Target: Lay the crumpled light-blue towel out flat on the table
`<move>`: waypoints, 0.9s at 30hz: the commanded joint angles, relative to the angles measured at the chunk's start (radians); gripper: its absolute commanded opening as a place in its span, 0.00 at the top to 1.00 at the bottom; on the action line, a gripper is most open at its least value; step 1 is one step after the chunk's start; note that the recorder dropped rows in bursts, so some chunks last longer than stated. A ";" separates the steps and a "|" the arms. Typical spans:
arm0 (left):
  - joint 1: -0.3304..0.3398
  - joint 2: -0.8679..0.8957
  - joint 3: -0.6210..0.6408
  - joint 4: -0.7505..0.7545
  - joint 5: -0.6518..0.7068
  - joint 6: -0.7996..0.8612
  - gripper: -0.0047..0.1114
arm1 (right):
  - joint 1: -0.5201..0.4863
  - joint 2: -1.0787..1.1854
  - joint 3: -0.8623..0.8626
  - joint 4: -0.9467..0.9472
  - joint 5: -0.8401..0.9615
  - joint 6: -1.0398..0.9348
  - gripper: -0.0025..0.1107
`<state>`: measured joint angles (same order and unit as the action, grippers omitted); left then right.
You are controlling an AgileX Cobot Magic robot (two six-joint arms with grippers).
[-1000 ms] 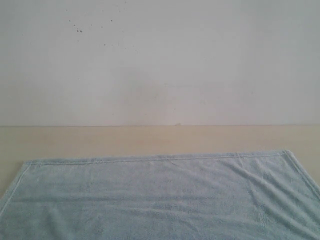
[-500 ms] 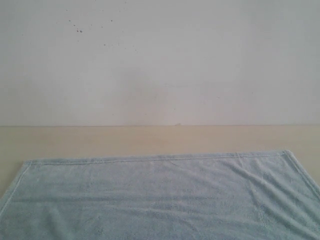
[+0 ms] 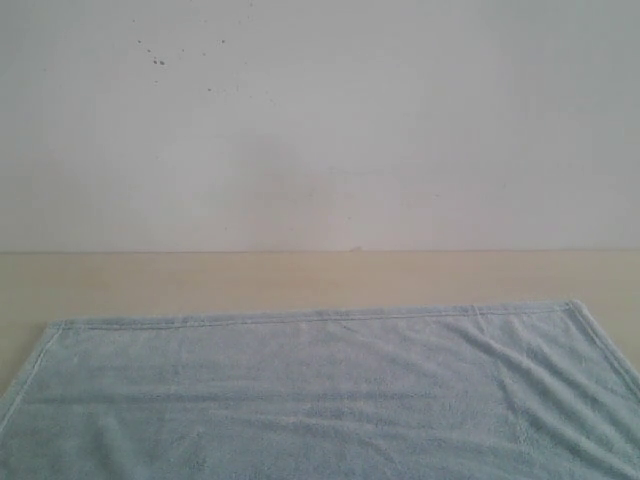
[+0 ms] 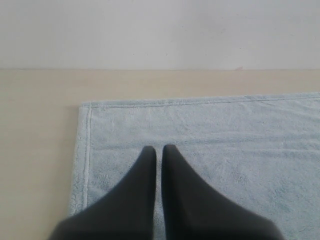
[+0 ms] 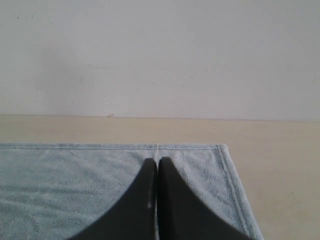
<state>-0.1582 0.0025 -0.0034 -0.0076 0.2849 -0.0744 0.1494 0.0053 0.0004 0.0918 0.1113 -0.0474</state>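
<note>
The towel [image 3: 320,390] is lying opened out on the table [image 3: 300,275], its far hem running nearly straight across and both far corners showing square. Only faint ripples are showing in the pile, mostly toward the right side. The near edge is falling outside every view, so whether that part is lying flat cannot be told.

The left gripper [image 4: 159,148] is hanging above the towel's left part, near its far left corner, with its jaws pressed together and nothing between them. The right gripper [image 5: 157,160] is hanging above the far right corner area, jaws likewise together and empty. Neither seems to be touching the cloth, though the wrist views are not making the height plain.

Judging from this, the spreading itself is looking all but done, and the arms are sitting in the closing step, checking or clearing off. If anything is remaining, the next move is calling for a light smoothing of the ripples on the right, or a gentle tug at a corner, with jaws parting first to take the hem; otherwise it is only calling for the arms pulling clear without dragging the cloth
</note>
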 commanded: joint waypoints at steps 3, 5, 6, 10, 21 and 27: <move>-0.003 -0.003 0.003 0.001 -0.008 0.005 0.93 | -0.001 -0.005 0.000 0.004 -0.004 -0.007 0.98; -0.003 -0.003 0.003 0.001 -0.008 0.005 0.93 | -0.001 -0.005 0.000 0.004 -0.004 -0.007 0.98; -0.003 -0.003 0.003 0.001 -0.008 0.005 0.93 | -0.001 -0.005 0.000 0.004 -0.004 -0.007 0.98; -0.003 -0.003 0.003 -0.032 -0.008 0.005 0.93 | -0.001 -0.005 0.000 0.004 -0.004 -0.007 0.98; -0.003 -0.003 0.003 -0.034 -0.008 0.005 0.93 | -0.001 -0.005 0.000 0.004 -0.009 -0.007 0.98; -0.003 -0.003 0.003 -0.034 -0.008 0.005 0.93 | -0.001 -0.005 0.000 0.004 -0.009 -0.007 0.98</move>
<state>-0.1582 0.0025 -0.0034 -0.0288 0.2849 -0.0744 0.1494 0.0053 0.0004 0.0918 0.1093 -0.0474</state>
